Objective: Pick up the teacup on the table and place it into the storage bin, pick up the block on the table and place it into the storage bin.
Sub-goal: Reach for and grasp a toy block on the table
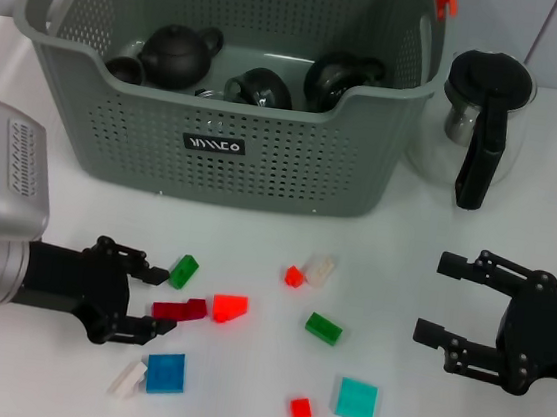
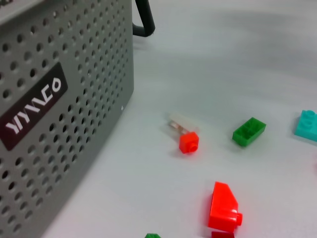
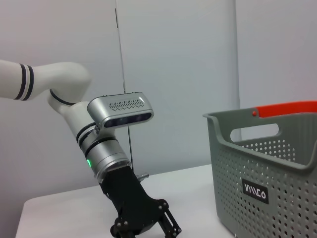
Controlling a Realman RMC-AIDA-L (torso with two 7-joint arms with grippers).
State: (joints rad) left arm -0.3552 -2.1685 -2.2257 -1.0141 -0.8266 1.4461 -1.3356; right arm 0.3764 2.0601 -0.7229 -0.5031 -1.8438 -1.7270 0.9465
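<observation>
The grey-green storage bin [image 1: 217, 131] stands at the back of the white table [image 1: 394, 252]. Dark teapots [image 1: 178, 54] and a dark teacup [image 1: 260, 88] lie inside it. No teacup shows on the table. Several small blocks lie in front of the bin. My left gripper [image 1: 162, 302] is open, low over the table, its fingertips either side of the near end of a dark red block [image 1: 181, 309]. A bright red wedge block [image 1: 230, 309] lies just beyond it and shows in the left wrist view [image 2: 223, 207]. My right gripper [image 1: 434, 298] is open and empty at the right.
A glass jug [image 1: 485, 121] with a black handle stands right of the bin. Other blocks: green [image 1: 184, 271], green [image 1: 323, 328], small red [image 1: 294, 276], clear [image 1: 321, 270], teal [image 1: 356, 400], blue [image 1: 165, 372], white [image 1: 126, 379], small red [image 1: 300, 408].
</observation>
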